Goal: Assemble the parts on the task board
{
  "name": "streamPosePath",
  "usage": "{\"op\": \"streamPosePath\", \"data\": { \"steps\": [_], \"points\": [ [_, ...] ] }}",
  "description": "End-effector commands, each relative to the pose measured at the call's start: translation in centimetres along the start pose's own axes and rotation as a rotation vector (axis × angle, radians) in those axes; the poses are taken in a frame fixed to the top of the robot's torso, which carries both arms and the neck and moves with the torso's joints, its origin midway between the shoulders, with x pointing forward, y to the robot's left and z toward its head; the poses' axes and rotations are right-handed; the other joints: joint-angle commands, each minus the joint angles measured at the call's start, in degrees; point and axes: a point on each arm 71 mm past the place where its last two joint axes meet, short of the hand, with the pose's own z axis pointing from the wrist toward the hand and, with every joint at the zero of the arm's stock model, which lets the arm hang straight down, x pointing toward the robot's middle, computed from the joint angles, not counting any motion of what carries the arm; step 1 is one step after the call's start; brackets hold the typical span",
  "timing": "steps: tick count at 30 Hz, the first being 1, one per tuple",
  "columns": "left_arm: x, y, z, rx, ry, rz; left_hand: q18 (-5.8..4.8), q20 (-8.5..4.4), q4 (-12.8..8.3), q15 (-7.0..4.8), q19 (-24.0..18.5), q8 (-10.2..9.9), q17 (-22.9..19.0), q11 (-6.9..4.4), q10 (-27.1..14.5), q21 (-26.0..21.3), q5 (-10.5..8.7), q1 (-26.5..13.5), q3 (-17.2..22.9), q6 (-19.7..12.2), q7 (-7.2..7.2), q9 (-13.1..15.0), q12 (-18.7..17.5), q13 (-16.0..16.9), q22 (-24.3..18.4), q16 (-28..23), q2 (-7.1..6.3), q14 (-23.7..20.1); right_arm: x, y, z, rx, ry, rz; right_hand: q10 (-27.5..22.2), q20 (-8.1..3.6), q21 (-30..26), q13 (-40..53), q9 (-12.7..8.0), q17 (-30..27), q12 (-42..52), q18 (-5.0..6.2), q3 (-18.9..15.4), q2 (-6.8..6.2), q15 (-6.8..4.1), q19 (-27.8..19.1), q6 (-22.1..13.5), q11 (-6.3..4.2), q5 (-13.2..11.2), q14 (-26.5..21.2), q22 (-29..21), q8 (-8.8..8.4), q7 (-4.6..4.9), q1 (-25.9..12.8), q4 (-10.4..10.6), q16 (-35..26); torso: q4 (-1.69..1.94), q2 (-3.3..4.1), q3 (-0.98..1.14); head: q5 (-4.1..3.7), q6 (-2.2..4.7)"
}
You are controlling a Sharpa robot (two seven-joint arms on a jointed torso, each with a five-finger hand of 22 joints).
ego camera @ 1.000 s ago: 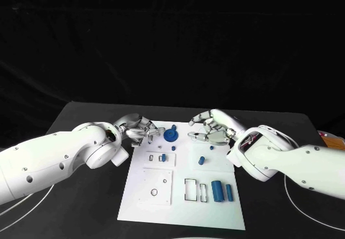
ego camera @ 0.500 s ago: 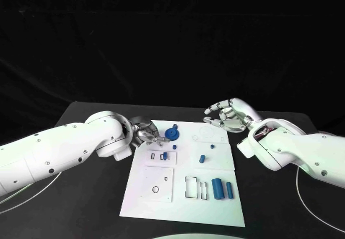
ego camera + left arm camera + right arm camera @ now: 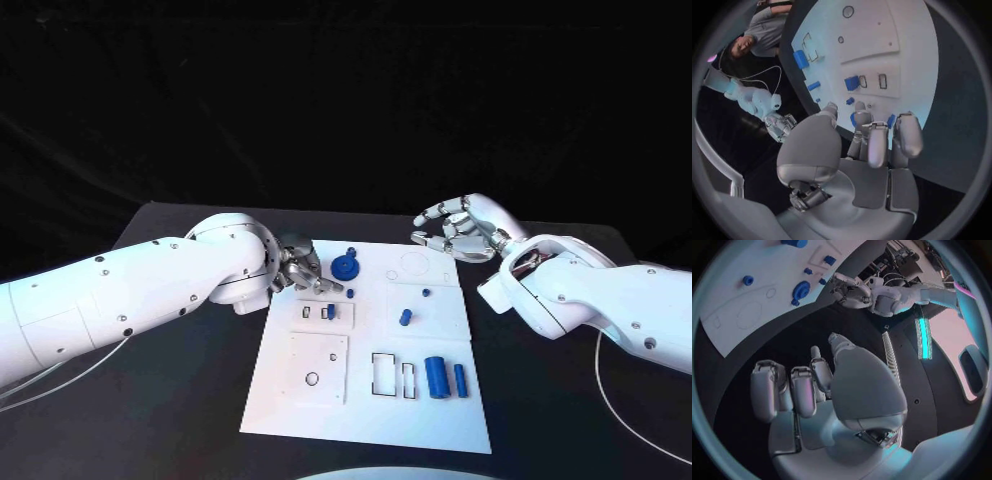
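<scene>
Our left robot hand (image 3: 304, 270) has slid in over the task board (image 3: 369, 410), fingers curled at the blue disc part (image 3: 345, 267); we cannot tell whether they grip anything. Our right robot hand (image 3: 462, 229) has drawn back beyond the board's far corner, curled and empty, leaving a small blue part (image 3: 426, 294) behind, apparently placed. We read no writing.

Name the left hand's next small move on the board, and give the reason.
Probably lower the left hand a little onto the small blue part beside its fingertips and pinch it. The hand looks to hold nothing and hovers at the task board's far left corner, next to the round blue part; the right hand is off the board.
</scene>
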Motion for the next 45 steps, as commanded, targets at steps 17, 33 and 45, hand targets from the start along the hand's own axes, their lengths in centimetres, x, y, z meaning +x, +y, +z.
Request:
{"op": "streamPosePath", "data": {
  "steps": [17,33,45],
  "points": [
    [1.2,-0.7,1.4,-0.056,0.122,0.111,-1.17,-0.03,-0.2,-0.29,0.5,0.6,3.7,-0.06,-0.4,0.6,-0.01,-0.4,-0.6,-0.8,-0.32,0.7,0.2,-0.2,0.5,-0.4,1.32,2.3,0.1,-0.1,0.2,0.009,0.014,-0.011,-0.7,-0.54,-0.6,-0.2,0.1,2.8,-0.5,0.52,0.4,-0.21,-0.55,0.1,0.3,-0.07,0.9,3.1,8.7,0.32,0.09,0.3,0.3,-0.5,0.00,-0.02,-0.09,0.13,-0.48],
    [1.7,-1.5,1.8,-0.037,0.137,0.111,-1.19,-0.01,-0.2,-0.28,0.5,0.8,3.6,-0.06,-0.7,0.7,0.02,0.8,0.2,-1.4,-0.32,1.3,0.3,-0.1,0.7,-0.4,2.16,2.2,0.2,-0.2,0.4,0.013,0.017,-0.010,-0.7,-0.57,-0.7,-0.2,0.2,2.9,-0.5,0.51,0.5,-0.15,-0.57,0.1,0.2,-0.08,1.4,3.1,8.7,0.39,0.08,0.2,0.4,-0.5,0.08,-0.01,0.00,-0.17,-0.59],
    [1.8,-1.7,2.0,-0.030,0.147,0.106,-1.21,-0.01,-0.2,-0.33,0.4,0.7,3.6,-0.13,-1.4,0.9,0.02,5.2,5.6,-2.2,-0.35,2.1,0.2,-0.3,1.0,-0.5,1.91,2.2,0.3,-0.1,0.6,0.012,0.012,-0.011,-0.6,-0.60,-0.8,-0.2,0.2,2.9,-0.4,0.52,0.8,-0.13,-0.60,0.2,0.2,-0.11,2.2,3.2,8.7,0.49,0.07,0.3,0.4,-0.5,0.03,0.00,0.02,-0.12,-0.73]
  ]
}}
